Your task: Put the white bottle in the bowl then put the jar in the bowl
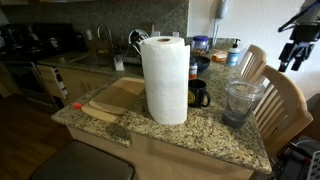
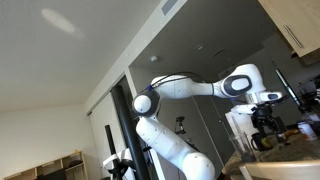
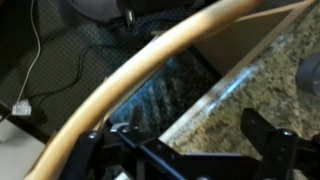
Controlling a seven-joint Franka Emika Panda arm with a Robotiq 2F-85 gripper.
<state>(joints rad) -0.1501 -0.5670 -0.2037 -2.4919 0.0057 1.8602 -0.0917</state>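
At the left end of the speckled granite counter [image 1: 200,135] in an exterior view lies a flat wooden cutting board [image 1: 115,98]. Just right of it a tall white paper towel roll [image 1: 165,80] stands upright, and a squat black mug [image 1: 200,95] sits close beside the roll's right flank. Further right, apart from the mug and near the counter's edge, stands the wide see-through colourless jar [image 1: 240,100]. Its long axis is vertical and its thick-rimmed mouth points straight up. A curved wooden chair back [image 1: 285,100] rises just beyond it. Above the chair, clear of the jar, hangs the black Robotiq gripper [image 1: 292,62], fingers pointing down. The wrist view shows its fingers spread wide with nothing between them, over the chair's rail [image 3: 150,60] and the counter corner [image 3: 270,80]. In an exterior view the white jointed arm [image 2: 190,88] reaches rightward.
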